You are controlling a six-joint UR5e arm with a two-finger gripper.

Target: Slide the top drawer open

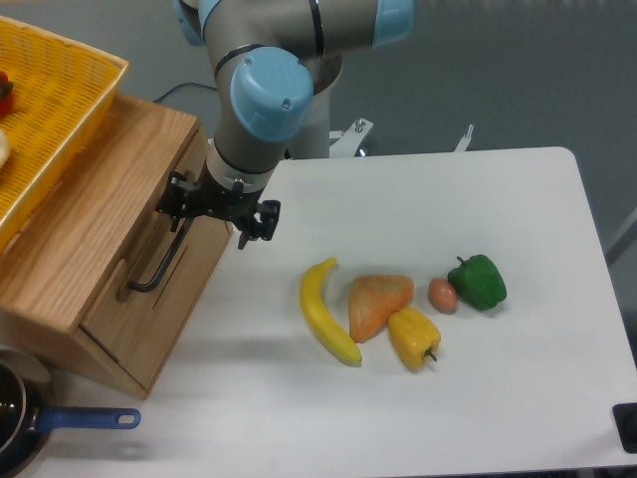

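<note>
The top drawer (169,299) is a light-oak panel on the front of the wooden cabinet at the left. A long black bar handle (159,267) runs across it. My gripper (219,214) hangs at the handle's upper end, by the cabinet's top right corner. Its two black fingers stand apart. The left finger (179,204) is right at the handle's upper end, and the right finger (261,221) is over the white table. I cannot tell whether the finger touches the handle. The drawer front looks flush with the cabinet.
A yellow mesh basket (60,90) sits on the cabinet top. A banana (323,314), an orange wedge (376,302), a yellow pepper (414,337), an egg (443,295) and a green pepper (478,282) lie on the table (448,199). A blue-handled pan (30,423) is at the bottom left.
</note>
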